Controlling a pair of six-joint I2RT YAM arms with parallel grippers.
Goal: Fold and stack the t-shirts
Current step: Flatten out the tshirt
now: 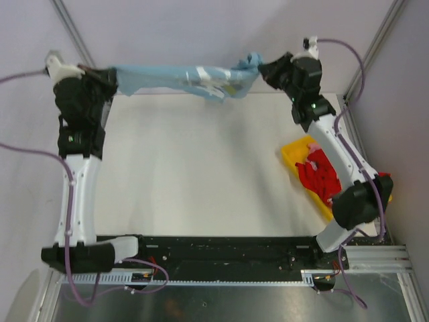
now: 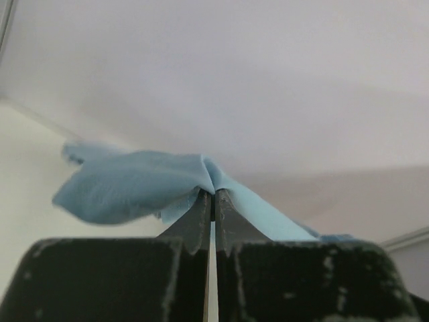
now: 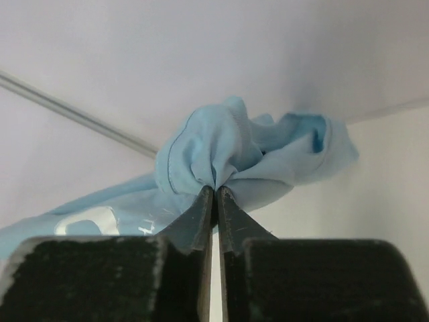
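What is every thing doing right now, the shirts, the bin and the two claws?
left claw: shut on the light blue t-shirt.
right claw: shut on its bunched other end.
light blue t-shirt: stretched between both claws.
red t-shirt: crumpled inside the yellow bin.
yellow bin: holding the red t-shirt.

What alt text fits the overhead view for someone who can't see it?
A light blue t-shirt hangs stretched between the left gripper and the right gripper, each shut on one end, over the far edge of the table. A red t-shirt lies crumpled in a yellow bin on the right.
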